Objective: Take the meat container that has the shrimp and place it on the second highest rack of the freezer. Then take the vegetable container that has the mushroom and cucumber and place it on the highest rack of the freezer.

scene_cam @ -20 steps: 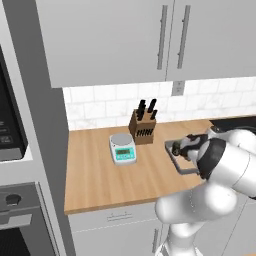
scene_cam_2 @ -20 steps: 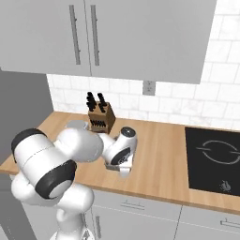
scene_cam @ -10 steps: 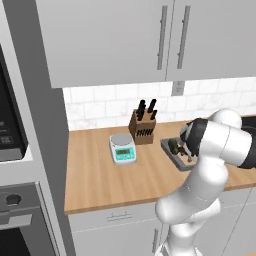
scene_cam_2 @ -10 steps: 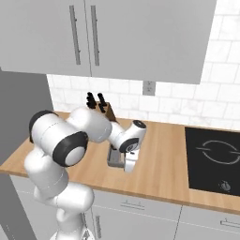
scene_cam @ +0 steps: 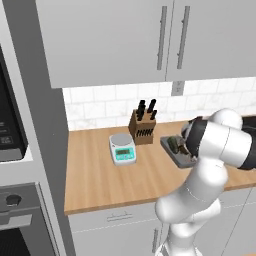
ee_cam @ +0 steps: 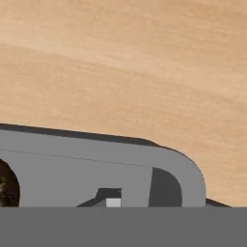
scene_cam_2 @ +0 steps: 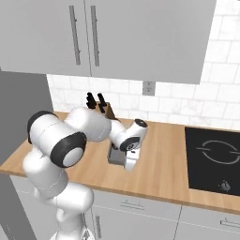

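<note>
Wooden countertop (scene_cam: 100,175) runs under white wall cabinets (scene_cam: 120,35) and a pale tiled wall, with a knife block (scene_cam: 143,129) near the back and a small kitchen scale (scene_cam: 122,148) at about eight o'clock from it. To the right of the block, at roughly three o'clock, sits a grey tray (scene_cam: 172,150) holding something dark green, which looks like the cucumber (scene_cam: 173,144); that makes it the vegetable container, though the arm covers much of it. From the right side a black cooktop (scene_cam_2: 213,157) lies well apart along the counter. The gripper (scene_cam_2: 130,158) hangs low just beside the tray's near edge, and in the hand view the tray's rounded grey corner (ee_cam: 188,173) sits right up against the camera, with a brown lump at nine o'clock, probably the mushroom (ee_cam: 7,185). Whether the fingers are spread or closed I cannot tell, since they are hidden by the wrist and cut off in the close view. I cannot make out the meat container or the freezer from here, so I cannot judge the first half of the task; the robot seems to be working on picking up the vegetable tray, which remains on the counter, so lifting it and shelving it on the highest rack is left.
</note>
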